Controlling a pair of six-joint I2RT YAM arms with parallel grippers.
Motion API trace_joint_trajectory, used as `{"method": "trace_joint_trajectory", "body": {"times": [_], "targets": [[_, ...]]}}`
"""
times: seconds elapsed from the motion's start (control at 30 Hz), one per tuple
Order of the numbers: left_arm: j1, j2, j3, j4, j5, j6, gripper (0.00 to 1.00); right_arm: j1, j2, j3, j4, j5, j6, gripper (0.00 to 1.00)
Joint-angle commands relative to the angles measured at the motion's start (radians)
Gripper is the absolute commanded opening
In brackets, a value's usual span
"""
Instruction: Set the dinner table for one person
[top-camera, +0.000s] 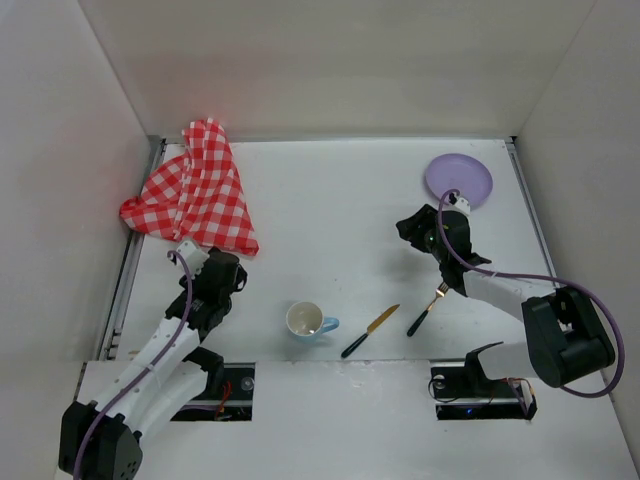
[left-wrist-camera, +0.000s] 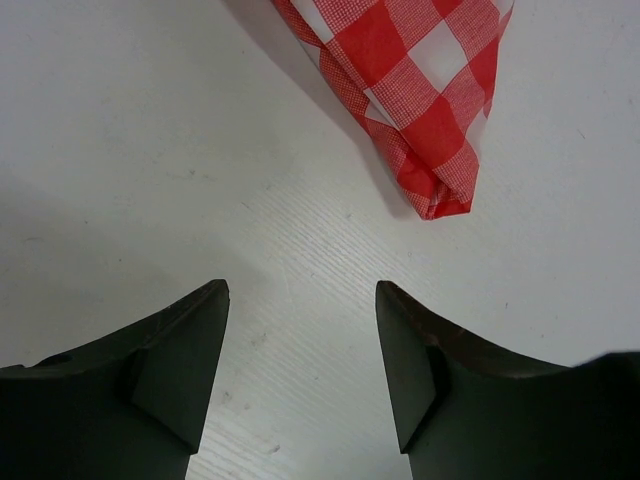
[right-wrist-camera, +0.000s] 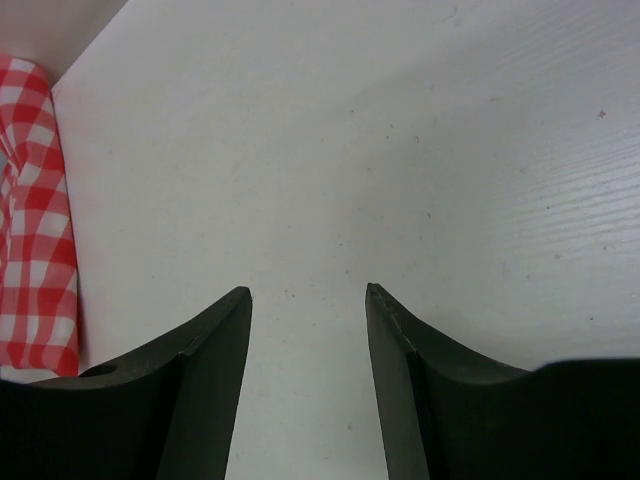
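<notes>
The dinner table is a wide white surface. On it lie a crumpled red-and-white checked cloth at the far left, a purple plate at the far right, a white cup with a blue handle, a knife and a fork near the front. My left gripper stands open just short of the cloth's near corner, holding nothing. My right gripper is open and empty, left of the plate, facing the cloth across bare table.
White walls enclose the table on three sides. Thin metal rails run along the side edges. The arm bases sit on a white shelf at the near edge.
</notes>
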Motion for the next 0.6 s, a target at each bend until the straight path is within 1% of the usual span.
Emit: {"method": "trace_joint_trajectory", "body": {"times": [0.0,0.27,0.33,0.4,0.47,0.5,0.57], "targets": [[0.010,-0.008,-0.009,0.037,0.002,0.013,0.59,-0.005,-0.008,0.009,0.058,0.008,0.007,0.55],[0.015,0.022,-0.004,0.138,0.025,0.000,0.59,-0.002,-0.008,0.009,0.060,0.009,0.007,0.55],[0.021,0.029,-0.001,0.167,0.025,-0.004,0.57,-0.005,-0.002,0.009,0.060,0.001,0.007,0.52],[0.021,0.021,-0.009,0.199,0.025,-0.010,0.56,-0.002,-0.004,0.012,0.055,0.000,0.002,0.39],[0.026,0.012,-0.018,0.238,0.025,-0.016,0.55,-0.002,-0.007,0.020,0.049,-0.002,-0.010,0.20],[0.032,0.015,-0.018,0.256,0.025,-0.016,0.55,-0.002,-0.002,0.028,0.043,-0.005,-0.021,0.14],[0.047,0.039,-0.010,0.281,0.023,-0.026,0.54,0.013,0.018,0.046,0.025,-0.012,-0.030,0.11]]}}
